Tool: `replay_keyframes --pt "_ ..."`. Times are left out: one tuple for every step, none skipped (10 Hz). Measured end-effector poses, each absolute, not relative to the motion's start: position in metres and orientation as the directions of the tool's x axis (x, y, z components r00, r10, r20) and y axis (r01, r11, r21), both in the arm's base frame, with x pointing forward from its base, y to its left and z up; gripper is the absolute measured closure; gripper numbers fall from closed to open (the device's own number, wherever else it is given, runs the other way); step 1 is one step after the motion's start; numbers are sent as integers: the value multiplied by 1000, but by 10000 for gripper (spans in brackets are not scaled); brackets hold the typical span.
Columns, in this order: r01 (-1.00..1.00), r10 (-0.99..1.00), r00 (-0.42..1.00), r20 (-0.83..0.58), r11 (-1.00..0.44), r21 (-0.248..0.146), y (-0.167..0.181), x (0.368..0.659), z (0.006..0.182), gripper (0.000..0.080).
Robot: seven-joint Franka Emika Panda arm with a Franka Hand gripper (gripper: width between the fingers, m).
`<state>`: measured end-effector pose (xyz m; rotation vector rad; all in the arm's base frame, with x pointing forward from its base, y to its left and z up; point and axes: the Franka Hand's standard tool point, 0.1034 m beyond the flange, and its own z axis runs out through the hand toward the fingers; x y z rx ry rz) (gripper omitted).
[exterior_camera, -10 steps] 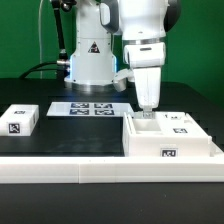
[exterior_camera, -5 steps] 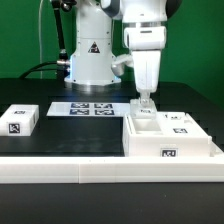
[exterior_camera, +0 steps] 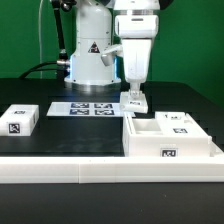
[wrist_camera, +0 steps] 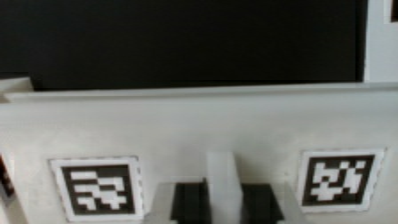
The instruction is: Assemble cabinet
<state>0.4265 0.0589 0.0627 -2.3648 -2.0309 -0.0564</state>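
The cabinet (exterior_camera: 146,147) is a large white tagged box standing on the table at the exterior view's right, with tagged white panels (exterior_camera: 180,123) lying in its hollow top. My gripper (exterior_camera: 133,96) hangs above the table just off the box's far left corner, shut on a small white tagged insert panel (exterior_camera: 133,102). In the wrist view the panel (wrist_camera: 196,120) fills the lower part of the frame with two tags. The dark fingertips (wrist_camera: 185,202) of my gripper (wrist_camera: 222,195) clamp its thin middle rib.
The marker board (exterior_camera: 88,108) lies flat behind, in front of the robot base (exterior_camera: 90,55). A lone small white tagged block (exterior_camera: 20,121) sits at the exterior view's left. A long white rail (exterior_camera: 90,170) runs along the front.
My gripper has risen out of the cabinet's open top and moved toward the exterior view's left, carrying the small panel with it.
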Motion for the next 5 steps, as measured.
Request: replay_keyframes --pt "988 987 154 46 -155 8 58 430 62 731" --pt "987 986 160 49 -161 10 58 436 62 731" --pt "986 985 166 52 -167 12 59 443 63 731" --pt "984 982 178 56 -179 13 61 448 62 731" --pt "980 979 196 59 -197 12 64 453 62 731"
